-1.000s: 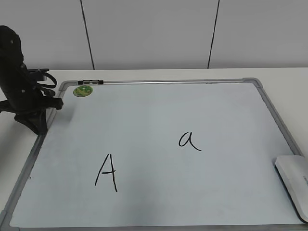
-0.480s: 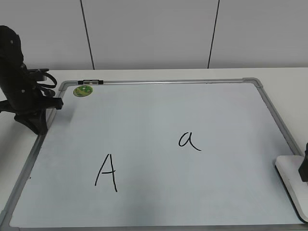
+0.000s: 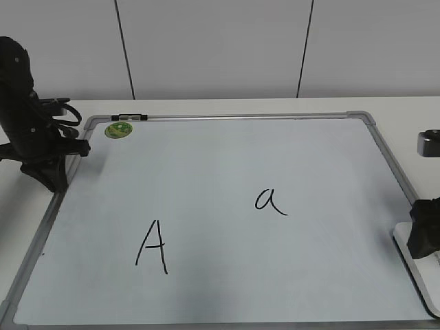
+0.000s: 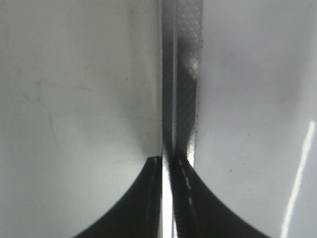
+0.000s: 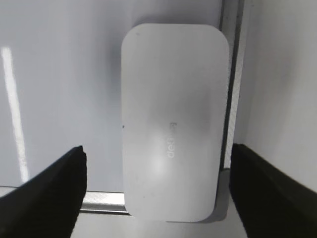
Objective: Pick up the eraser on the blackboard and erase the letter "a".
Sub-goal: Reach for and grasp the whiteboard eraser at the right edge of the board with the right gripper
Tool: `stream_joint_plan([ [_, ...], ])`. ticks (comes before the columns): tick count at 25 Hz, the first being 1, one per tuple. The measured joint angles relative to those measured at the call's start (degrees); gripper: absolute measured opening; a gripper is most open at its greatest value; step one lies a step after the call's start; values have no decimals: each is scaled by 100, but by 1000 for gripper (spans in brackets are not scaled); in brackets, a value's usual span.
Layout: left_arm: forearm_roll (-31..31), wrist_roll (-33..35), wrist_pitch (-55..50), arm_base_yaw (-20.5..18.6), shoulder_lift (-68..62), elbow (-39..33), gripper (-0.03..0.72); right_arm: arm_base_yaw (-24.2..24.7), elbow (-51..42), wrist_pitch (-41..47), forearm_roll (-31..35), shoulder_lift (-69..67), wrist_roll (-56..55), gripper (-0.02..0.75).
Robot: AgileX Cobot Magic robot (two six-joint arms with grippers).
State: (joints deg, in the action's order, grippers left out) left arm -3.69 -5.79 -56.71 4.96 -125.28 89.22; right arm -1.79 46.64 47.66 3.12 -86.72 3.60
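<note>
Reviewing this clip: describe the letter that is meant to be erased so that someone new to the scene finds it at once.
Start at the blackboard, the large white framed board that covers most of the table. Two black handwritten letters sit on it; the letter "a" is the one right of centre. It is small, rounded and lowercase with a tail, unlike the taller, angular capital A lower left.

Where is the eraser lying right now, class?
The eraser lies at the blackboard's lower right corner in the exterior view, overlapping the frame, directly beneath the open right claw and well right of the letter "a".
</note>
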Motion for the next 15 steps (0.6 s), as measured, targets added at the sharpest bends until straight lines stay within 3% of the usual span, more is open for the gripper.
stream_joint_plan([
  [15,0,0,0,0,0,0,45,248,359,122,-20,-942,-175,673],
])
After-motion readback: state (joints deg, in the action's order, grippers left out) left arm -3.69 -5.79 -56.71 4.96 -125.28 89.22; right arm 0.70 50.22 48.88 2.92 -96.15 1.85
